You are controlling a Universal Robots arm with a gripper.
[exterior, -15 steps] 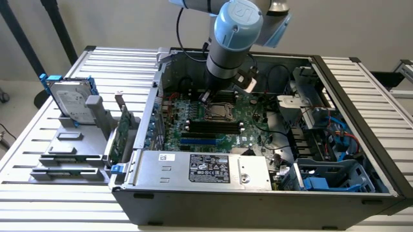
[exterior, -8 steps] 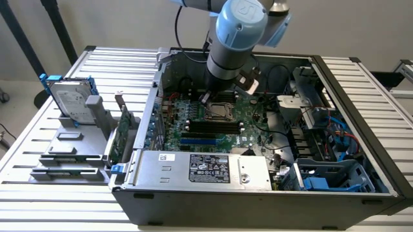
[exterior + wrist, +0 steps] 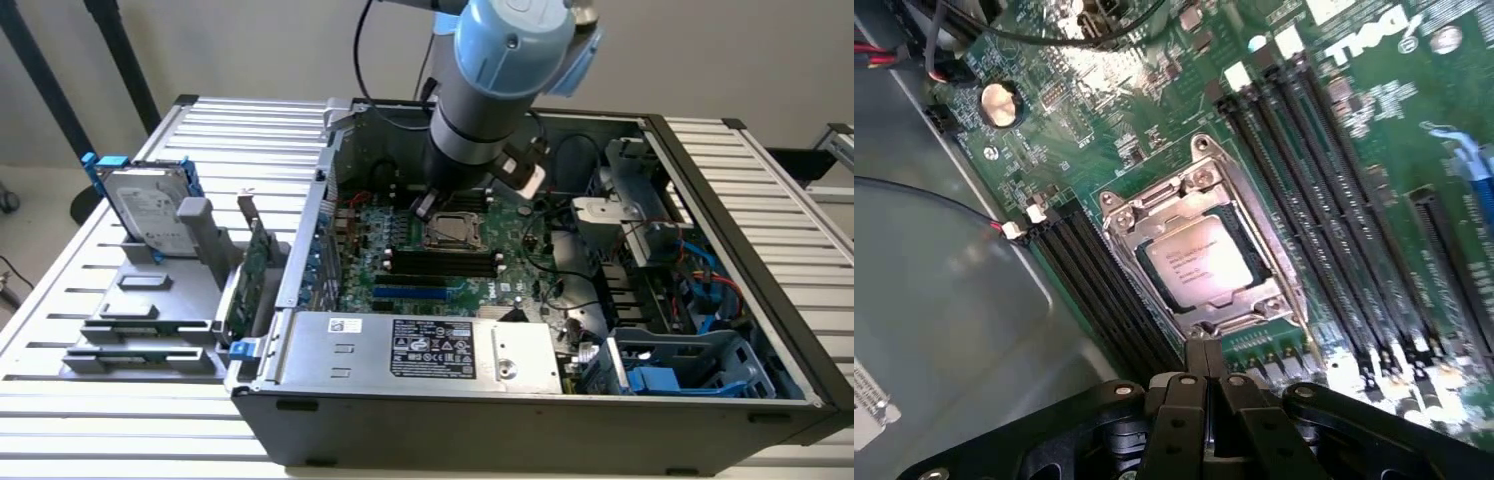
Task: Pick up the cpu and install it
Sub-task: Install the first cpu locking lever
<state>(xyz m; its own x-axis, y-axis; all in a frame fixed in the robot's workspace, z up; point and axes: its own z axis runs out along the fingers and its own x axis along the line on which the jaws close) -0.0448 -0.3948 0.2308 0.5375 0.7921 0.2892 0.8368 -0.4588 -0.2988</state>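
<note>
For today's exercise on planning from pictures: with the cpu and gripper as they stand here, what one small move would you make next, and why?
Probably a short straight lift away from the board. The cpu already lies flat inside the socket frame on the motherboard, and the gripper is shut and empty just beside the frame's edge, so backing off would clear the socket.

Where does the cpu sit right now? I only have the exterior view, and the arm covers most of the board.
Observer: In the wrist view the cpu lies flat in the socket frame, silvery top up.
Operator: Is the hand holding it?
Observer: No. The hand is shut, its tips at the frame's edge, beside the chip.
Operator: What flanks the socket?
Observer: Black memory slots run along both sides, and a round coin battery sits further off on the board.
</note>
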